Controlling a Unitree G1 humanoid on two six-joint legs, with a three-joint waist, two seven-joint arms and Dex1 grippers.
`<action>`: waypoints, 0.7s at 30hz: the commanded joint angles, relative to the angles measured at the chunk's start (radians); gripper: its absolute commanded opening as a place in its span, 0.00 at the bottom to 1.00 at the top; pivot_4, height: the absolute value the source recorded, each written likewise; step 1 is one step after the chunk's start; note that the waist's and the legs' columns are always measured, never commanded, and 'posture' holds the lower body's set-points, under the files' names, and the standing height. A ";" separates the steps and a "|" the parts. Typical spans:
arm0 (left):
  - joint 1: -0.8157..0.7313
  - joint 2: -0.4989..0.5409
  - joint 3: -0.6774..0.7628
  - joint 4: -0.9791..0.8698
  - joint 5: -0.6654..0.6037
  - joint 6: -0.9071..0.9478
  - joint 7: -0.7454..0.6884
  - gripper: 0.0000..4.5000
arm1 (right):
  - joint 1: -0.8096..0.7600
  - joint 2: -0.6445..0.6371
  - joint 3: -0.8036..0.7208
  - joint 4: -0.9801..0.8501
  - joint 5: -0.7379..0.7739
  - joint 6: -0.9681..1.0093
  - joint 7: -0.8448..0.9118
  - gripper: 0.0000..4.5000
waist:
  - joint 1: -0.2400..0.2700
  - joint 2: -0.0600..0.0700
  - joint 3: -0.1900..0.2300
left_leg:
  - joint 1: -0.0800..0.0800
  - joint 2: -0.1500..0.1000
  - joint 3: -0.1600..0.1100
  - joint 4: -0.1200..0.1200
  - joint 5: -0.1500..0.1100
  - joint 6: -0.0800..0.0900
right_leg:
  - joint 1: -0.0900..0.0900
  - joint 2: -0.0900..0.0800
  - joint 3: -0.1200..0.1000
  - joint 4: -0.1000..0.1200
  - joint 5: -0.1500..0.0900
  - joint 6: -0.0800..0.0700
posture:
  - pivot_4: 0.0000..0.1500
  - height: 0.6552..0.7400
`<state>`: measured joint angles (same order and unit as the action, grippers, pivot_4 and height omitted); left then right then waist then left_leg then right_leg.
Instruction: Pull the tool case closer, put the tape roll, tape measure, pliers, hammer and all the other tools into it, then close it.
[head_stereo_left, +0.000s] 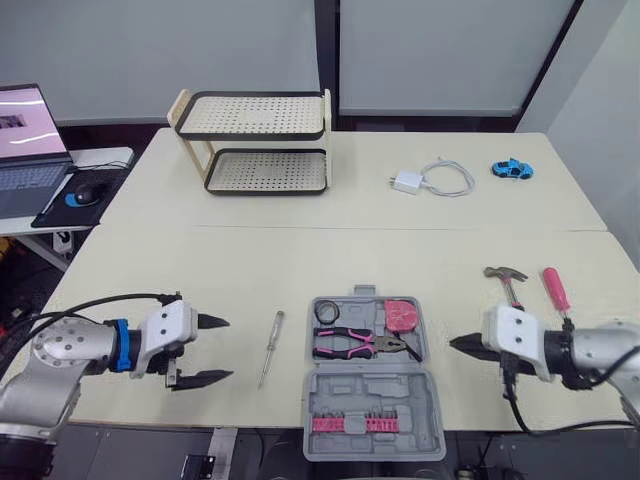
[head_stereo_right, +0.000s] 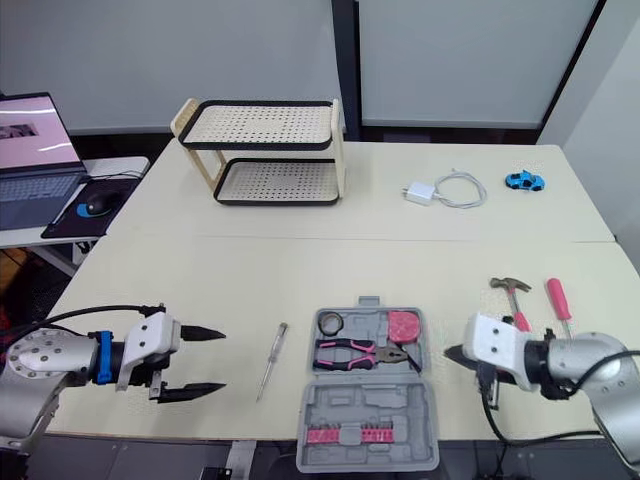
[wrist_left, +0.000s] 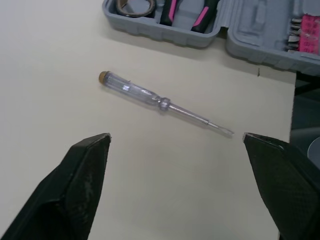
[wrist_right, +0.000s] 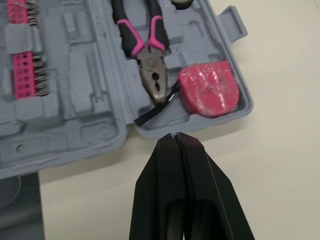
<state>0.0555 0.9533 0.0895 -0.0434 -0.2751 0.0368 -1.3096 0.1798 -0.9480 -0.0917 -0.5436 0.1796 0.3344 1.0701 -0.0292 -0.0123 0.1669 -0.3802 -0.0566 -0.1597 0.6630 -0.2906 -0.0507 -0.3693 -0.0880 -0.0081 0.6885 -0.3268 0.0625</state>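
now the tool case (head_stereo_left: 372, 385) is seen lying open at the lower middle of the frame, at the near edge of the table (head_stereo_left: 300, 270). in its upper half a tape roll (head_stereo_left: 326, 313) is held at the left, a pink tape measure (head_stereo_left: 403, 315) at the right, and pliers (head_stereo_left: 365, 343) with pink and black handles are laid across below them. a row of pink bits (head_stereo_left: 350, 423) is kept in the lower half. a clear screwdriver (head_stereo_left: 271, 348) is found on the table just left of the case, apart from it. a hammer (head_stereo_left: 508, 282) and a pink screwdriver (head_stereo_left: 555, 288) are laid side by side at the right of the frame, outside the case. the left claw (head_stereo_left: 228, 349) is held wide open and empty at the lower left, its tips pointed toward the clear screwdriver. the right claw (head_stereo_left: 455, 344) is pressed shut on nothing, its tip just beside the case's right edge, below the hammer. farther up, a two-tier rack (head_stereo_left: 255, 140), a white charger (head_stereo_left: 408, 182) and a blue toy car (head_stereo_left: 511, 169) are set out; a laptop (head_stereo_left: 30, 135) and a mouse (head_stereo_left: 80, 195) are seen at the upper left.
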 joint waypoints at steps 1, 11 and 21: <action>0.011 -0.011 -0.041 -0.067 -0.005 0.018 0.000 0.72 | 0.045 -0.010 -0.047 -0.003 0.018 -0.035 0.010 0.00 | -0.001 0.000 0.000 | 0.000 0.000 0.000 0.000 0.000 0.000 | 0.001 0.000 0.000 0.000 0.000 0.000 | 1.00 0.90; -0.019 -0.106 -0.238 -0.077 0.170 -0.001 0.112 0.01 | 0.095 0.040 0.026 0.051 -0.039 -0.081 -0.060 0.00 | 0.000 0.000 0.000 | 0.001 -0.001 0.000 0.000 0.000 0.000 | 0.001 0.000 0.000 0.000 0.000 0.000 | 1.00 0.90; -0.082 -0.231 -0.358 -0.021 0.270 0.004 0.215 0.01 | -0.023 0.105 0.178 0.182 -0.134 -0.087 -0.120 0.00 | 0.000 0.000 -0.001 | 0.001 -0.002 0.000 0.000 0.000 0.000 | 0.001 0.000 0.000 0.000 0.000 0.000 | 1.00 0.90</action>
<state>-0.0144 0.7324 -0.2559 -0.0619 -0.0176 0.0492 -1.1131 0.1696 -0.8477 0.0749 -0.3588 0.0564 0.2614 0.9561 -0.0292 -0.0120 0.1664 -0.3795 -0.0582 -0.1595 0.6637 -0.2904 -0.0508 -0.3681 -0.0877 -0.0080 0.6884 -0.3268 0.0625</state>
